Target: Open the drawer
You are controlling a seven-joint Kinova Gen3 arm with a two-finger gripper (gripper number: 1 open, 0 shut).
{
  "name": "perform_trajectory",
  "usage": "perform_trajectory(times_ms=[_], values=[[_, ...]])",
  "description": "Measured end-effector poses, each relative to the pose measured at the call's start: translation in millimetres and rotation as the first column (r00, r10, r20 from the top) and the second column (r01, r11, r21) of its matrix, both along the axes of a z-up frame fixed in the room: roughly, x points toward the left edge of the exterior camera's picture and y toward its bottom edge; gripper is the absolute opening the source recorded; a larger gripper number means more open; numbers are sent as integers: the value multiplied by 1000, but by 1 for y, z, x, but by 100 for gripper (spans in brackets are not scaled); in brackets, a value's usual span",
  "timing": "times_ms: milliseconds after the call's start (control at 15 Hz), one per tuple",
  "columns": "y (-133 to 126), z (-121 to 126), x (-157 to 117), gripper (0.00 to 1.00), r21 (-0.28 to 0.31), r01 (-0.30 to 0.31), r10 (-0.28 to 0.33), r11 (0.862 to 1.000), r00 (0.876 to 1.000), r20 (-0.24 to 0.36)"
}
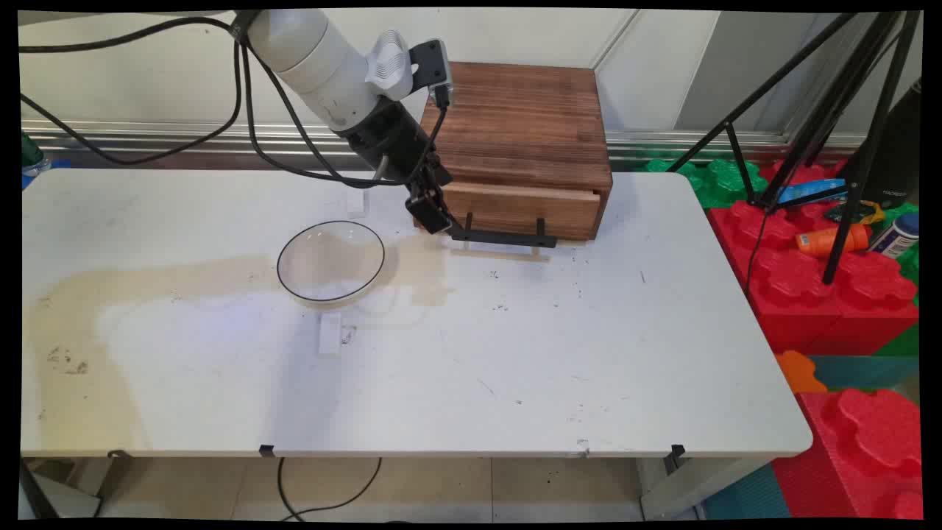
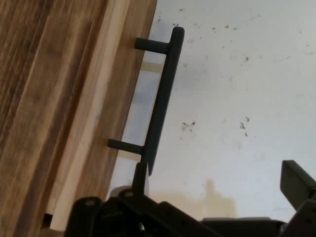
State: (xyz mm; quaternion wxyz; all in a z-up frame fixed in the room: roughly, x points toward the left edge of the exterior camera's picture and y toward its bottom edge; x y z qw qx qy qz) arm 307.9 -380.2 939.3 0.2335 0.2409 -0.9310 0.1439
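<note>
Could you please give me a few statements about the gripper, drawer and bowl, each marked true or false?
1. The gripper is at the left end of the drawer's black handle. True.
2. The bowl holds fruit. False: it looks empty.
3. The wooden box stands at the table's far edge. True.
4. The bowl sits right of the box. False: it sits left of it.
5. The gripper's fingers are open. True.

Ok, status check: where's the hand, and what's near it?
Hand open, at left end of black drawer handle. One finger against the bar, other finger apart. Wooden drawer box looks shut. Glass bowl beside the hand, apart.
</note>
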Motion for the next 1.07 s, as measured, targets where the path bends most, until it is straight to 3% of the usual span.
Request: perform_trajectory(times_ms=[667, 1067], values=[[-12, -3, -13, 100, -15, 18, -18, 1000, 999, 39], [-40, -23, -44, 100, -31, 52, -49, 998, 994, 96]])
